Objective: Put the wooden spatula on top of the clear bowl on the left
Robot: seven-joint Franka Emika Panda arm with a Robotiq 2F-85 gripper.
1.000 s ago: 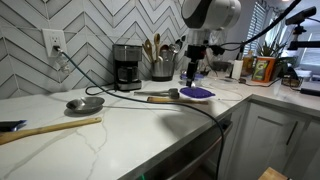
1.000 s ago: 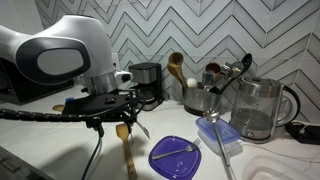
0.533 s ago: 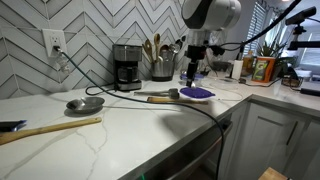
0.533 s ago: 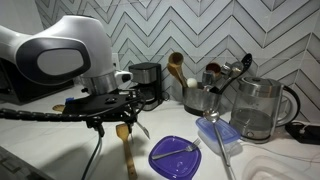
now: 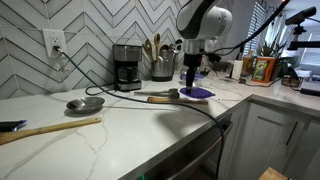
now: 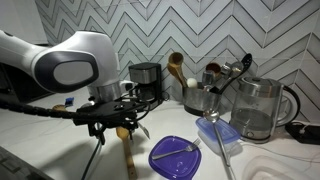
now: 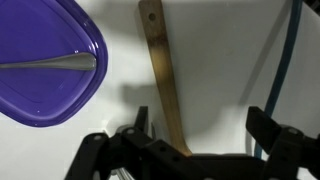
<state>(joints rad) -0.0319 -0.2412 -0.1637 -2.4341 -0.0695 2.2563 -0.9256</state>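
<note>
The wooden spatula (image 5: 160, 97) lies flat on the white counter, left of the purple plate (image 5: 197, 93). It also shows in an exterior view (image 6: 127, 152). In the wrist view the spatula (image 7: 160, 70) runs from the top down between my jaws, nearer the left finger. My gripper (image 7: 205, 130) is open and empty and hovers above the spatula; it shows in both exterior views (image 5: 190, 76) (image 6: 118, 124). The clear bowl (image 6: 222, 131) stands in front of the kettle with a metal utensil across it.
A fork lies on the purple plate (image 7: 45, 60). A grey metal bowl (image 5: 85, 103) and a long pale wooden stick (image 5: 50, 128) lie further along the counter. A coffee maker (image 5: 127, 66), a utensil holder (image 5: 161, 62) and a kettle (image 6: 258, 108) stand by the tiled wall.
The arm has come lower. The spatula and the other things have not moved.
</note>
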